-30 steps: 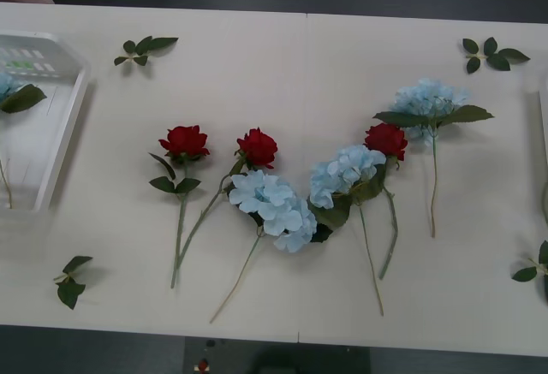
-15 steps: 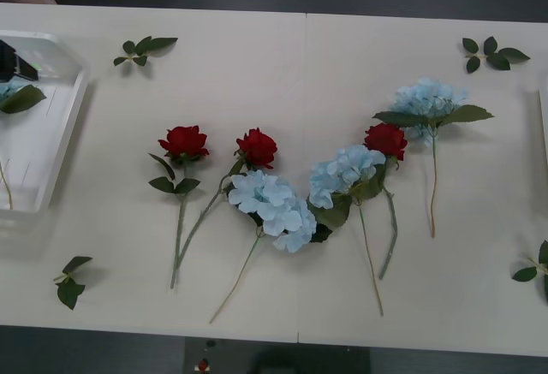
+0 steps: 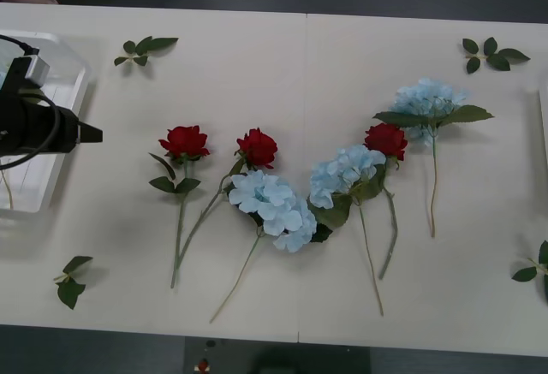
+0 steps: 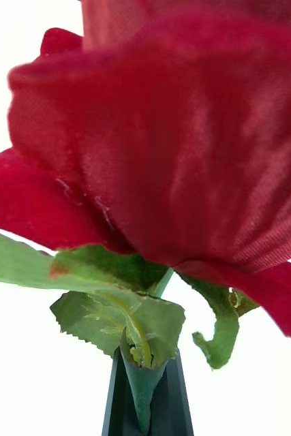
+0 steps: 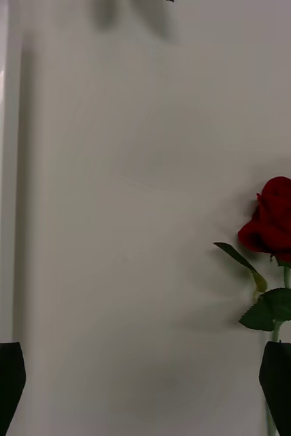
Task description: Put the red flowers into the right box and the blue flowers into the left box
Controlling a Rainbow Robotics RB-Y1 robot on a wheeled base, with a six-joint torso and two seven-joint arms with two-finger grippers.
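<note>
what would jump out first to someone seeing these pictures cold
A loose V of red flowers and blue flowers sprawls across the middle of the white table. At the table's left end the left gripper, jaws open, reaches out over the left box. The right gripper is shut on a red rose stem just under its bloom.

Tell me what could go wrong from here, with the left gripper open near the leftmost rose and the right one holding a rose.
1. The leftmost rose and the second rose have stems that converge at their lower ends, so the open left gripper might drag both.
2. The second rose's stem runs against a blue flower; lifting it could shift that flower.
3. The right gripper pinches the held rose at the leaves under the bloom, which may slip.
</note>
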